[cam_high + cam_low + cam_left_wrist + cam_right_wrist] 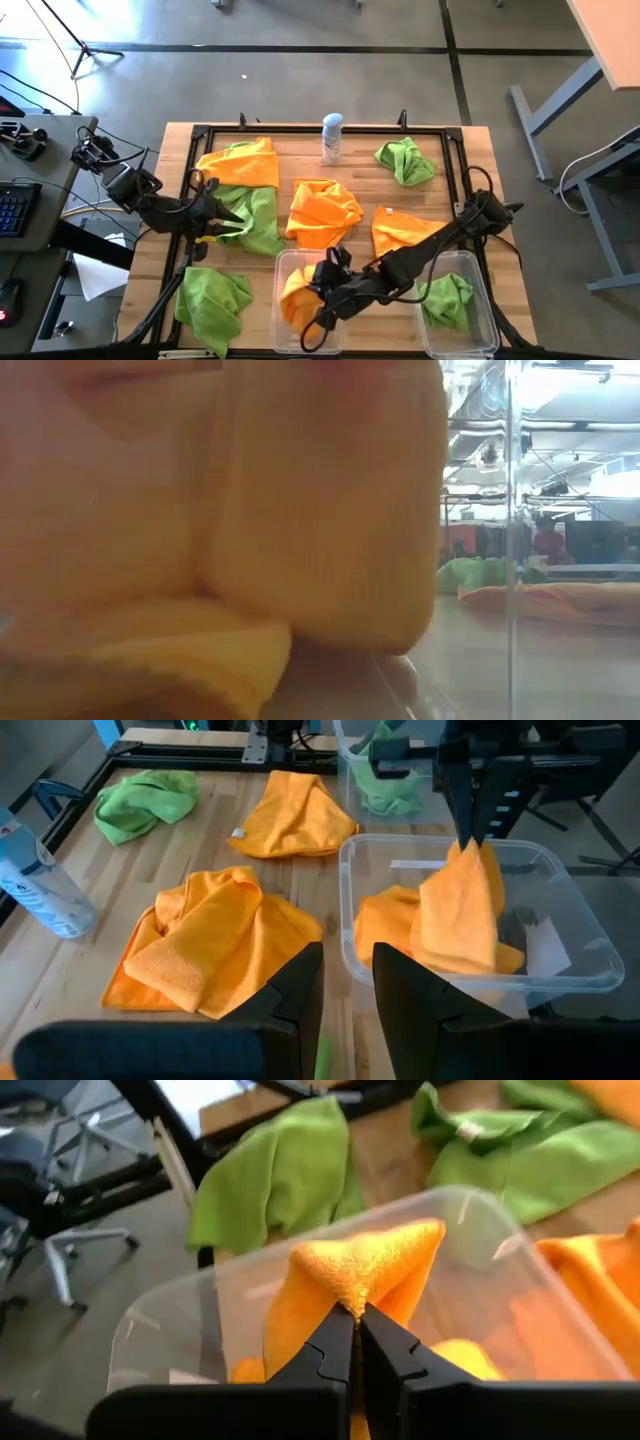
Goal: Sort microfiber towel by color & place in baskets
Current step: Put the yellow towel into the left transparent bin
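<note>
I am holding an orange towel (365, 1270) by a pinched peak, hanging over the left clear bin (285, 335) where another orange cloth is already lying; the right gripper (356, 1315) is clamping it with fingers pressed together. I am judging the release best made low and centred over that bin, so no corner is draping its rim. The left gripper (347, 982), slightly parted and empty, is waiting beside the bin.

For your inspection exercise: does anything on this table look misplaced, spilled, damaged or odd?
Nothing stands out. The right gripper holds an orange towel over the orange bin; the green bin holds only green. The spray can stands upright.
</note>
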Robot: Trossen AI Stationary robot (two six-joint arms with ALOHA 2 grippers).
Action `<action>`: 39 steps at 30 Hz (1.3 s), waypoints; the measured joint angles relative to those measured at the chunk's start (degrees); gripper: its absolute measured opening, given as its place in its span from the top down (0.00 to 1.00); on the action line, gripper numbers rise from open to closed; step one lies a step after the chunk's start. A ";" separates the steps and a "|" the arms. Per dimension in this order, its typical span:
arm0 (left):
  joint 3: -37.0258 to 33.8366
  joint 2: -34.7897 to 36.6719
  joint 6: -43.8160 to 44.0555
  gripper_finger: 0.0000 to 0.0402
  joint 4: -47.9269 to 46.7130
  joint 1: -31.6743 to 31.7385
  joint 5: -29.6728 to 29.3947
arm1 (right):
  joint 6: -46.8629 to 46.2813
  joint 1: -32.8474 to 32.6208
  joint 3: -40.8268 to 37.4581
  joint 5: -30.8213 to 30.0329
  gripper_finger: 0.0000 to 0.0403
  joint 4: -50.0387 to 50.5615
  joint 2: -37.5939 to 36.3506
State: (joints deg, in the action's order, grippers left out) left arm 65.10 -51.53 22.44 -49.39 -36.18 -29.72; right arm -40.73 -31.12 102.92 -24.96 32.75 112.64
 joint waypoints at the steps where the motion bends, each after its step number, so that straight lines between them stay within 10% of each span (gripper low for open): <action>1: 0.00 0.00 0.02 0.81 -0.24 0.00 -0.02 | 0.00 0.28 -0.51 1.18 1.00 -0.37 0.00; 19: 0.00 0.00 0.04 0.81 -3.48 0.02 -0.05 | -1.02 5.08 -0.55 19.11 0.99 -0.52 8.39; 30: 0.00 0.00 0.43 0.81 -3.96 0.02 -0.63 | -3.85 7.09 -0.53 21.92 0.65 -0.44 8.42; 39: 0.00 -0.02 0.48 0.81 -4.65 0.04 -0.65 | -4.73 9.15 -0.46 23.46 0.60 -0.16 3.64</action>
State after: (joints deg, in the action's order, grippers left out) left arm 65.10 -51.55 22.92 -54.04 -36.14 -30.37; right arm -45.46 -21.98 102.45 -1.51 32.59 116.28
